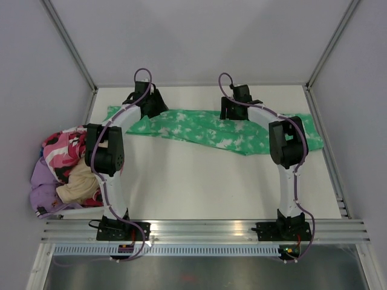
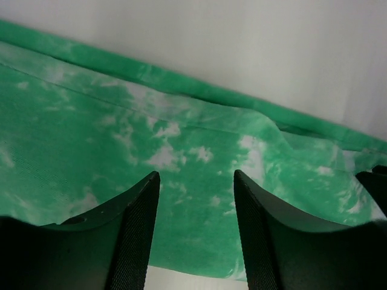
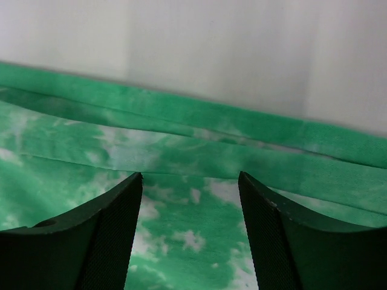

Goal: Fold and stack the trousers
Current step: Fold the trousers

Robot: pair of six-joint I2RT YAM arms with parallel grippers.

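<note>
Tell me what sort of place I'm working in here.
Likely a lab robot cell, not a home: a white table boxed in by plain walls, an aluminium rail along its near edge, and a clothes pile left of the trousers.

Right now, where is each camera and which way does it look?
Top camera: high behind the robot, looking down at the table, trousers and a clothes pile; left arm and right arm show.
Left wrist: on the left arm, looking past its left gripper at the trousers.
Right wrist: on the right arm, looking past its right gripper at the trousers.
Shared: every view shows the trousers.
</note>
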